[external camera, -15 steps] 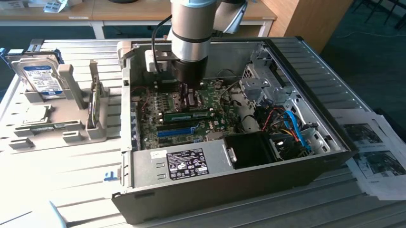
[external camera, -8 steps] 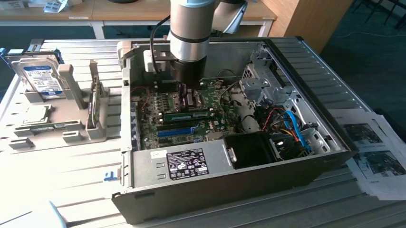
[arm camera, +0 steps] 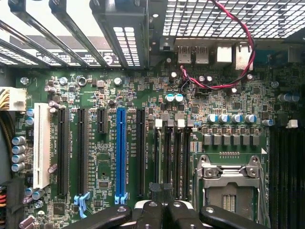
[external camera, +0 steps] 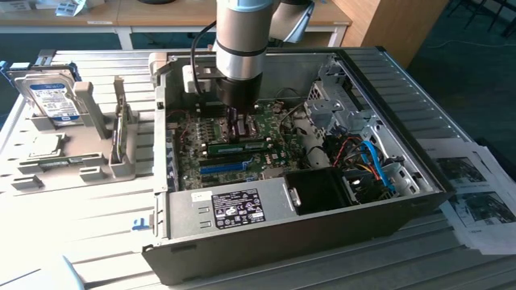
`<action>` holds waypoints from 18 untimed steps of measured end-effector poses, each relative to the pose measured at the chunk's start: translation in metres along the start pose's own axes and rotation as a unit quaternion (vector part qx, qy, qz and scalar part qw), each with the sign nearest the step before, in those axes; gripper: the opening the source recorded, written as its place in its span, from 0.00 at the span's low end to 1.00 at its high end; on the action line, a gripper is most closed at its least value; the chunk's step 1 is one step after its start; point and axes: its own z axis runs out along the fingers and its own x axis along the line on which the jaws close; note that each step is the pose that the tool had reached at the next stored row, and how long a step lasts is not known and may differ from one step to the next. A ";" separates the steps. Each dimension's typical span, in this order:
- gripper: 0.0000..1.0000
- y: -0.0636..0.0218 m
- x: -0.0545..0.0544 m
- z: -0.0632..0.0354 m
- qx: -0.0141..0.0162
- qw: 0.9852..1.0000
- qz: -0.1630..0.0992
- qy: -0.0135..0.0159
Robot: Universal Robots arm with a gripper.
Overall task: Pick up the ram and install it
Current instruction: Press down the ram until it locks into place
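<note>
The black gripper, fingers pressed together, hangs inside the open grey metal computer case over the green motherboard. The long green ram stick stands on edge in a slot on the board at the gripper's 6 o'clock, just beside its tips; whether they touch is unclear.

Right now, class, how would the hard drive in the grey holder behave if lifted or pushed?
The hard drive looks like a metal slab: probably stiff and heavy for its size. It stands on edge, leaning in the grey holder, so a push might tip it. Its smooth casing may be slippery.
</note>
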 end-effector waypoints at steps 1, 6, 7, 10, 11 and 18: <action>0.10 0.0000 0.000 0.0000 0.000 1.000 0.000 0.000; 0.10 0.0001 0.000 0.0030 0.000 1.000 0.000 0.000; 0.10 0.0001 0.000 0.0030 0.000 1.000 0.000 0.000; 0.10 0.0001 0.000 0.0035 0.000 1.000 0.000 0.000; 0.10 0.0001 0.000 0.0042 0.000 1.000 0.000 0.000; 0.10 0.0001 0.000 0.0058 0.000 1.000 0.000 0.000</action>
